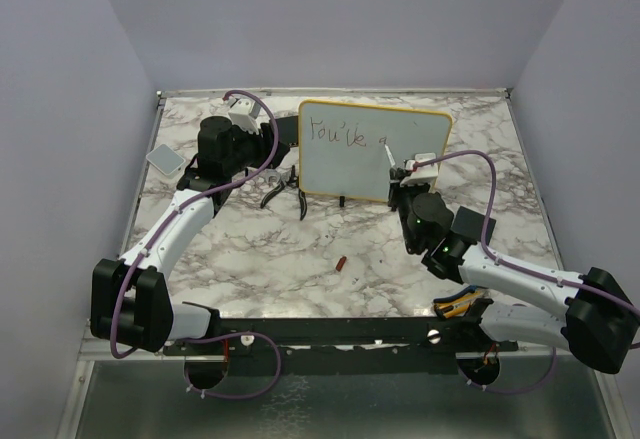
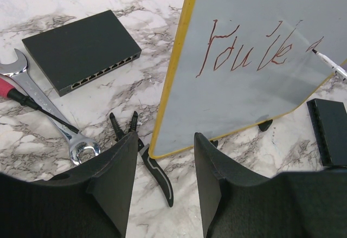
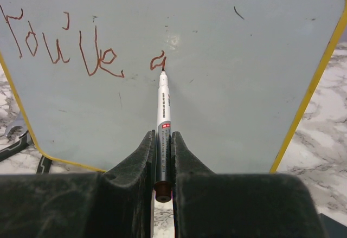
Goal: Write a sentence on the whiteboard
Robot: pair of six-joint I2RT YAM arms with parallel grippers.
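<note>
The whiteboard [image 1: 372, 149] with a yellow frame stands upright on the marble table, tilted back. It also shows in the left wrist view [image 2: 244, 70] and the right wrist view [image 3: 217, 102]. The sentence [image 3: 70, 45] reads "You've" in red-brown marker, with a started letter [image 3: 158, 62] after it. My right gripper [image 3: 164, 140] is shut on a white marker [image 3: 163, 105] whose tip touches the board at that letter. My left gripper [image 2: 162, 156] is open and empty, just left of the board's left edge.
A black box [image 2: 81, 48], a wrench [image 2: 49, 110], a red-handled screwdriver [image 2: 32, 102] and black pliers [image 2: 146, 156] lie left of the board. A red marker cap [image 1: 341, 263] lies mid-table. A small grey pad [image 1: 165, 159] sits far left.
</note>
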